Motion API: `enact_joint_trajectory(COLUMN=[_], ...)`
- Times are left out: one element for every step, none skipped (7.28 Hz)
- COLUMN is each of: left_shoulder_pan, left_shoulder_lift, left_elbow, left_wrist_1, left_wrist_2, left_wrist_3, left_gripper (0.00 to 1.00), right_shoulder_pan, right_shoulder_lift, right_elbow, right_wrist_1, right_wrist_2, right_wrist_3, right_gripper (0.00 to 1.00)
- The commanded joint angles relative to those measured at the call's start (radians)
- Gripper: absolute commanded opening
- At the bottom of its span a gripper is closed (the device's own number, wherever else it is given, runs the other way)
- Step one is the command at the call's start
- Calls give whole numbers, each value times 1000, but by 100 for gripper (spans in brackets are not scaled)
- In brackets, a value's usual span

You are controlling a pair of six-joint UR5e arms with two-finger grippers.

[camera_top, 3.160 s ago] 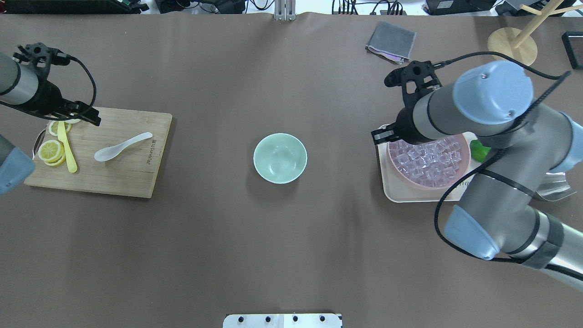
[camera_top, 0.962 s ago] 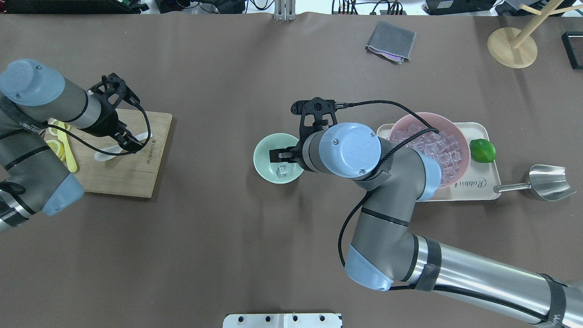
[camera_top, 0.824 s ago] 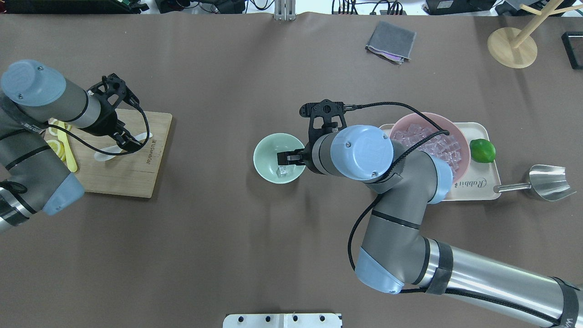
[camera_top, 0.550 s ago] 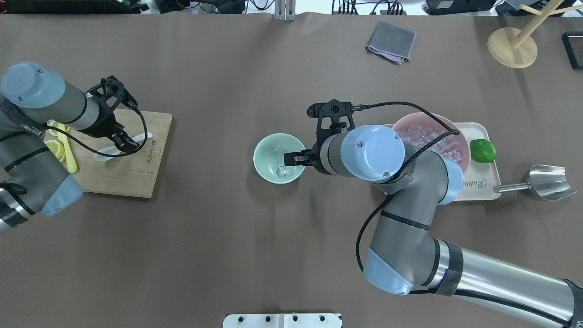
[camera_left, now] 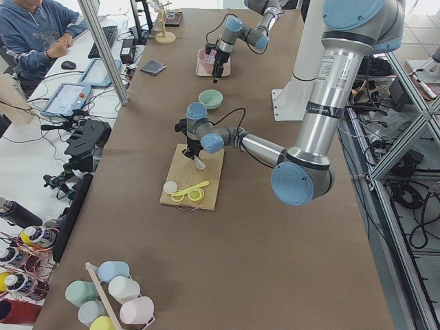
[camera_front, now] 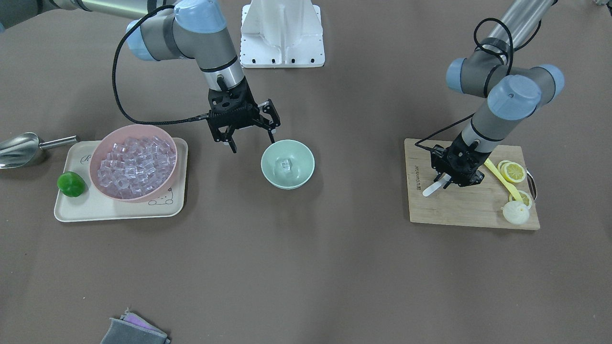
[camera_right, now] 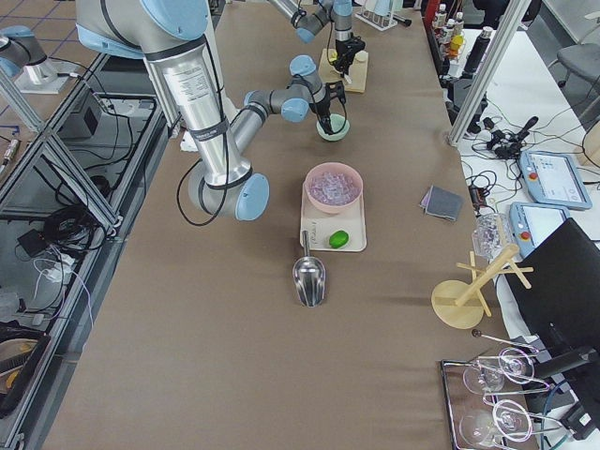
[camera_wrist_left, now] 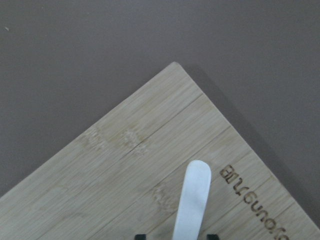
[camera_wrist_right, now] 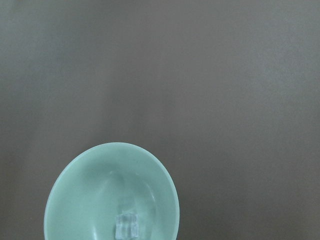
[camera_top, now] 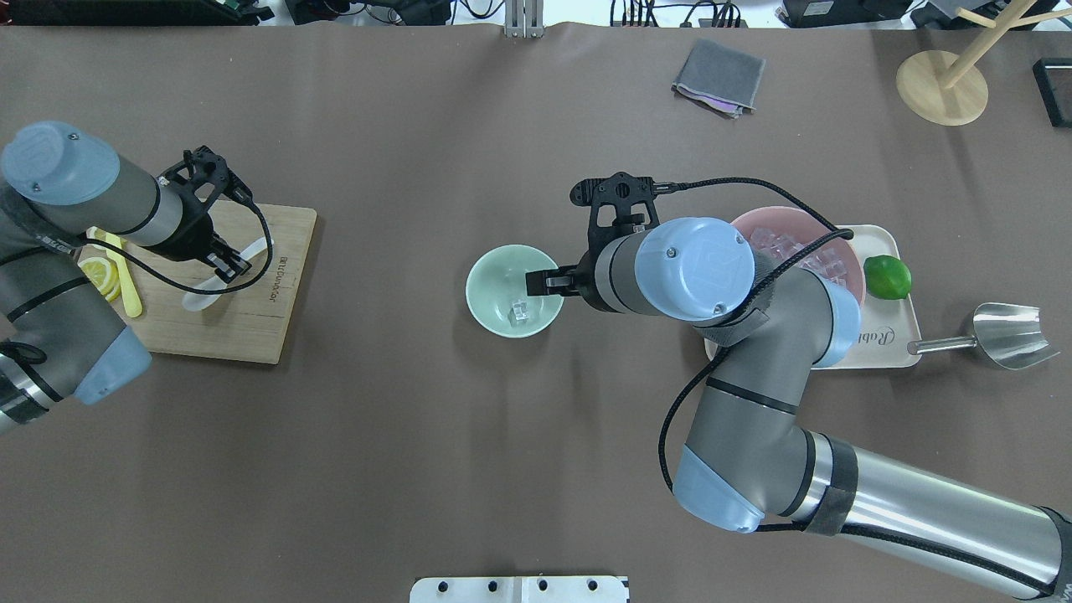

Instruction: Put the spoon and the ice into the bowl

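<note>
The mint-green bowl stands at the table's middle, with one clear ice cube inside; it also shows in the right wrist view. My right gripper is open and empty, raised just beside the bowl's rim on the tray side. The white spoon is over the bamboo cutting board. My left gripper is closing around the spoon's handle, and the spoon looks tilted, its scoop end low near the board.
A pink bowl full of ice cubes sits on a cream tray with a lime. A steel scoop lies beyond the tray. Lemon slices and a yellow utensil lie on the board. A grey cloth lies far back.
My right gripper carried an ice cube to the green bowl, released it and drew back toward the tray. My left gripper came down on the spoon, began closing around its handle and turned it on the board.
</note>
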Motion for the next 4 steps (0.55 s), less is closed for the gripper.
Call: enact_joint_trajectory(left_shoulder_pan=[1, 1, 1, -2], left_shoulder_lift=[0, -7, -24, -56], left_elbow=[-4, -13, -21, -22], left_wrist_1=[1, 11, 12, 12], left_wrist_2=[-4, -4, -51, -73], left_wrist_3=[-9, -23, -32, -98], left_gripper=[0, 0, 0, 0], right_shoulder_pan=[13, 23, 66, 159], right_shoulder_lift=[0, 1, -6, -82], right_elbow=[0, 3, 37, 87], right_wrist_1=[2, 2, -10, -15], right_wrist_2=[7, 24, 72, 203], right_wrist_3=[0, 0, -3, -74], right_gripper=[100, 100, 100, 100])
